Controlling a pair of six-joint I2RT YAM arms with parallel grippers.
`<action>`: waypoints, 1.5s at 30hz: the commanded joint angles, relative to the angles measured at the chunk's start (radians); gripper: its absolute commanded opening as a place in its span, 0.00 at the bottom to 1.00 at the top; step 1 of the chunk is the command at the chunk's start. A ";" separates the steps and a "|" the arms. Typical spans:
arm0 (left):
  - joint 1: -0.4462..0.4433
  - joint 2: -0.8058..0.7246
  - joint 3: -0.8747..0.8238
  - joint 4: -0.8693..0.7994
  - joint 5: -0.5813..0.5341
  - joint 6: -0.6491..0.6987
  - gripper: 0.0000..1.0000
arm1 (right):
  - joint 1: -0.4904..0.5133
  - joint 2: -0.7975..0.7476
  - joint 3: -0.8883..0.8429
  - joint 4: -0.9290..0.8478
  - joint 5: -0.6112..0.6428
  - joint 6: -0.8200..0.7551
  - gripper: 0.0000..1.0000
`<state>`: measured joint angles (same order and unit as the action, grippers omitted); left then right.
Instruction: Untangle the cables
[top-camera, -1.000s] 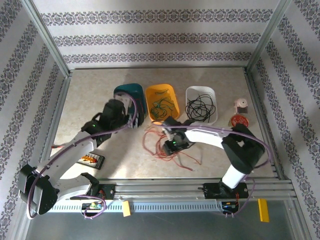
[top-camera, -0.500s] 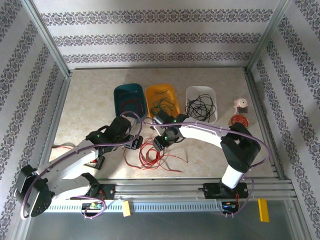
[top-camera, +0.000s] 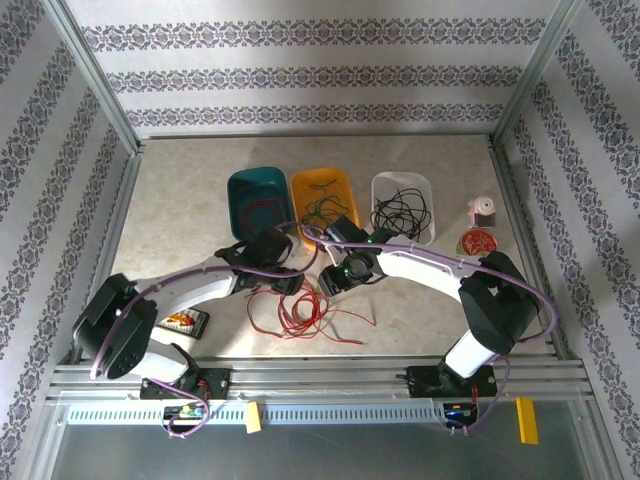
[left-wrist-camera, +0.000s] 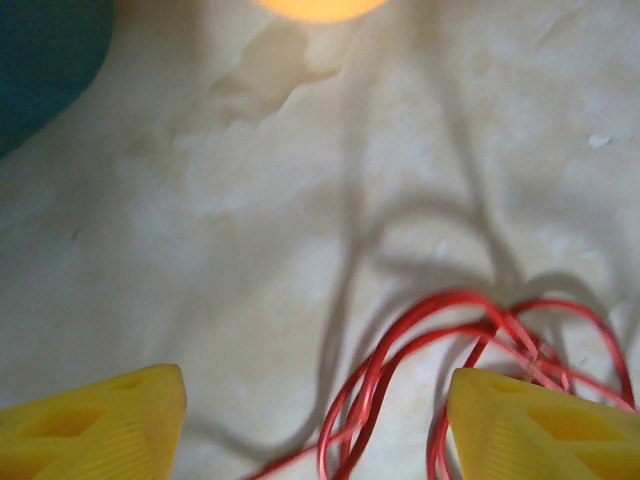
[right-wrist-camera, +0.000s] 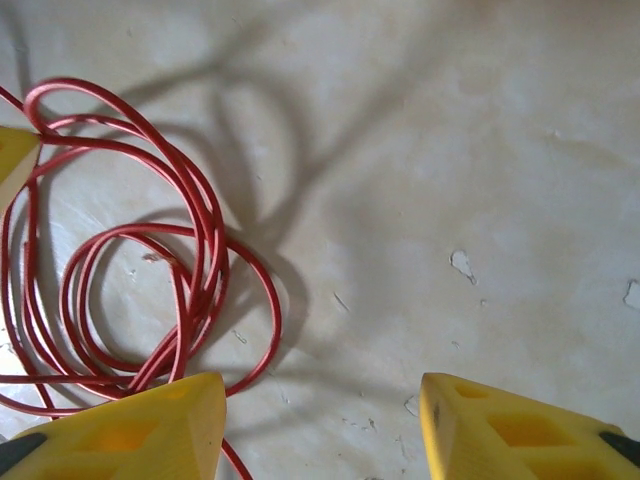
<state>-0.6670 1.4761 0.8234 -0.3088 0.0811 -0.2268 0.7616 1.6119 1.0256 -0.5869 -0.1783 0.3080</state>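
A loose tangle of red cables (top-camera: 300, 310) lies on the table in front of the bins. My left gripper (top-camera: 288, 283) hovers over its left part, open; in the left wrist view several red strands (left-wrist-camera: 440, 340) run between the yellow fingers (left-wrist-camera: 95, 420), close to the right one. My left gripper (left-wrist-camera: 315, 430) touches nothing. My right gripper (top-camera: 332, 279) is just right of it, open too. In the right wrist view the red loops (right-wrist-camera: 190, 250) lie beside the left finger (right-wrist-camera: 130, 430), and bare table shows at my right gripper (right-wrist-camera: 322, 430).
Three bins stand behind the arms: a teal one (top-camera: 240, 190) with red cable, an orange one (top-camera: 345, 190) with green cable, a white one (top-camera: 378, 195) with black cables. A pink object (top-camera: 484, 212) and a red spool (top-camera: 476, 241) sit at the right, a small tray (top-camera: 185, 322) at the left.
My left gripper came from the teal bin down to the red tangle and narrowed somewhat. The right gripper shifted up and left, and the red cables slid left.
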 joint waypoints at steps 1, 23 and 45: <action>-0.012 0.083 0.086 0.038 0.037 0.066 0.67 | 0.000 -0.036 -0.016 0.006 -0.004 0.017 0.54; -0.011 0.203 0.161 -0.152 0.085 0.109 0.37 | 0.006 -0.115 -0.069 0.013 0.023 0.012 0.53; 0.026 0.043 0.190 -0.111 0.165 0.011 0.00 | 0.211 0.124 0.087 0.059 0.053 -0.149 0.55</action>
<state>-0.6193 1.5726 0.9878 -0.4866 0.1535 -0.1890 0.9516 1.7126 1.0721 -0.5987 -0.0895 0.2272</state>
